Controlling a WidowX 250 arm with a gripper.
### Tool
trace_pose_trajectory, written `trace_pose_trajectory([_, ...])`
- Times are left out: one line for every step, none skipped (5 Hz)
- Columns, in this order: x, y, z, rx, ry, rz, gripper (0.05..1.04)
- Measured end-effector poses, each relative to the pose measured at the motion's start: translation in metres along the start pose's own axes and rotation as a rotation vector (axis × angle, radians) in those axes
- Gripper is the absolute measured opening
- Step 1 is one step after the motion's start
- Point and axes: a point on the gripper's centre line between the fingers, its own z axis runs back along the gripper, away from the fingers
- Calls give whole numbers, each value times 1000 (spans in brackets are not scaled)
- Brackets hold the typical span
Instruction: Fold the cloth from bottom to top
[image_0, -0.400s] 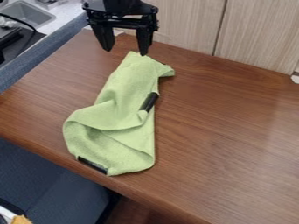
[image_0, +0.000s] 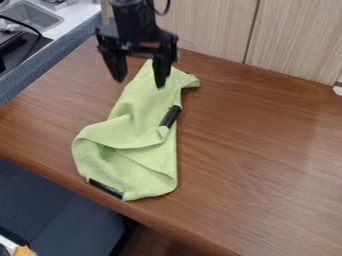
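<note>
Camera view: the end effector (image_0: 139, 83) hangs down over the narrow, upper part of a light green cloth (image_0: 137, 130), its two fingers well apart with an open gap between them. One fingertip overlaps the cloth in the view, while the other is just beside its left edge; whether either touches the fabric or the desk (image_0: 260, 150) cannot be told. The black arm (image_0: 133, 22) comes in from the top edge of the view, above the end effector.

The cloth lies rumpled on the desk, running from beneath the end effector down towards the near edge and widening as it goes. A small corner of it sticks out to the right, just below and beside the end effector. Further below, loose folds curve across the wider part, one layer lapping over another. A black patch (image_0: 171, 116) sits on the cloth's right side, below the end effector, and a black strip (image_0: 105, 188) runs along the lower left edge, well apart from the end effector and near the desk's front edge.

Behind the end effector and to its right stand pale wood-grain panels (image_0: 217, 27). Up and to its left are a metal sink (image_0: 32, 16) and a dark cable (image_0: 20, 22).
</note>
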Motion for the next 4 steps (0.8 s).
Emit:
trace_pose_trajectory([-24, -5, 6, 21, -24, -23, 1001])
trace_pose_trajectory([-45, -4, 9, 28, -39, 1, 1001])
trace_pose_trajectory([-74, -3, -5, 75, -24, 42, 1001])
trace_pose_trajectory([-94, 1, -22, 108, -6, 101, 1001])
